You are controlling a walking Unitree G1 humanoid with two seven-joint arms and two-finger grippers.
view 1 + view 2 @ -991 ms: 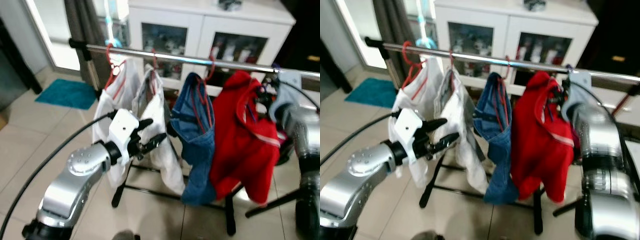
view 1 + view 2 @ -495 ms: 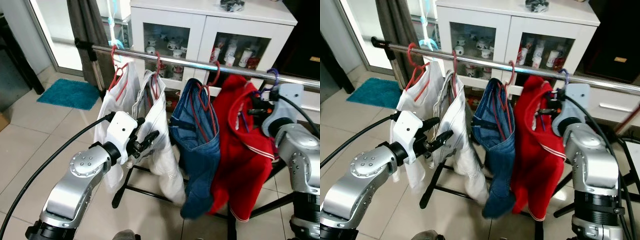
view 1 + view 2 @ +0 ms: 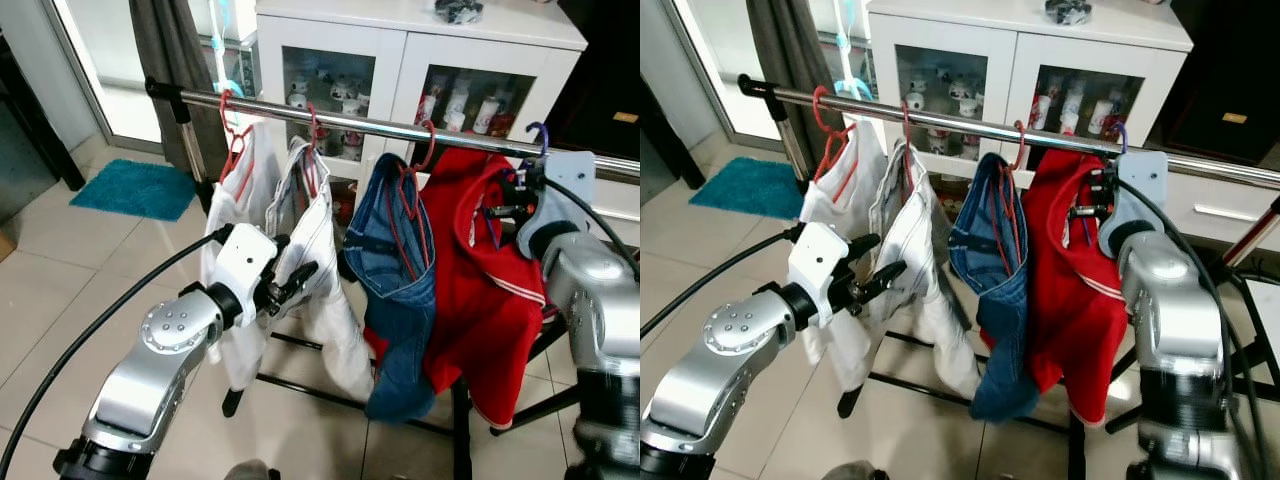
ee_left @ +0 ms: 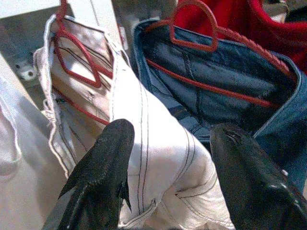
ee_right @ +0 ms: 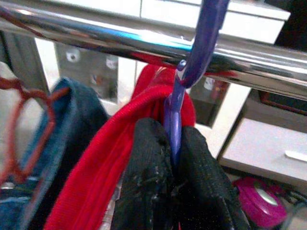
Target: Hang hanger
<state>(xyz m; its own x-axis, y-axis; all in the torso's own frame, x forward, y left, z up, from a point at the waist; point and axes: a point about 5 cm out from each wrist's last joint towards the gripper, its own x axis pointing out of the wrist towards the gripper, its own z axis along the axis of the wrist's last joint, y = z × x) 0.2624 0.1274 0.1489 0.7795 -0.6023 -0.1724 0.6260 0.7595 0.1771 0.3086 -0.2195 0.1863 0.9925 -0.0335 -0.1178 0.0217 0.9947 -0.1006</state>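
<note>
Right gripper (image 5: 175, 191) clamped on purple hanger (image 5: 184, 72) neck, hook at rail (image 5: 96, 38), red garment (image 3: 490, 280) hanging below. Load soft, swings; hook stiff, slippery; hold neck. Left gripper (image 4: 168, 158) spread, empty, beside white trousers (image 3: 315, 250).

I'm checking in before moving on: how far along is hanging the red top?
Nearly done. The purple hanger hook is at the rail, red top hanging below. The right claw pinches the hanger; putting the hook over the rail and letting go remain. The left claw is open by the white trousers.
</note>
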